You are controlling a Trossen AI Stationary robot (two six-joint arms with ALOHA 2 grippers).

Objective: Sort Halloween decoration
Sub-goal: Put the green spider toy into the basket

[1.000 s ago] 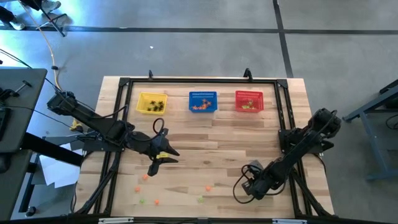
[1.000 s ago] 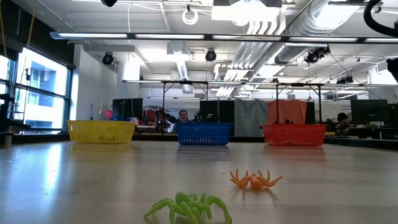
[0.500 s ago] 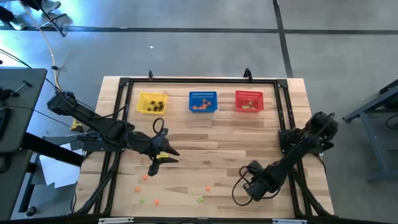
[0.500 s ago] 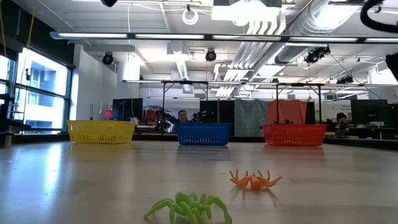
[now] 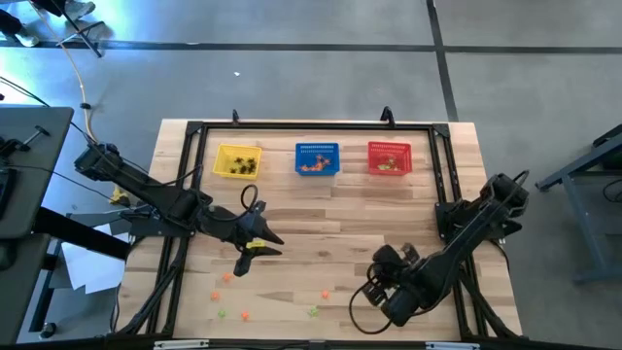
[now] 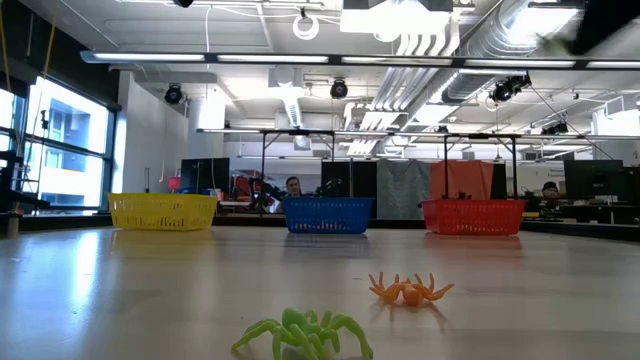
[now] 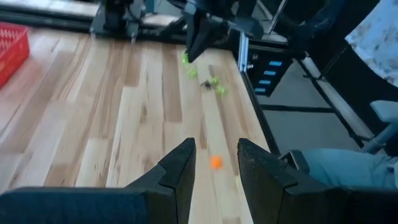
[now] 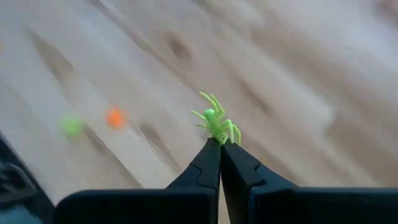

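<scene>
The left gripper (image 5: 255, 245) is held over the left part of the wooden bench (image 5: 321, 214), with its fingers (image 7: 180, 168) apart and nothing between them. A small orange decoration (image 7: 216, 162) is seen on the bench just past them. More tiny orange and light green decorations (image 5: 313, 311) are scattered along the near edge. Farther back, a yellow basket (image 5: 237, 161), a blue basket (image 5: 317, 158) and a red basket (image 5: 389, 157) are lined up. At the right, the right gripper (image 8: 220, 144) is pressed together on a light green spider (image 8: 216, 122), which is held above the bench.
</scene>
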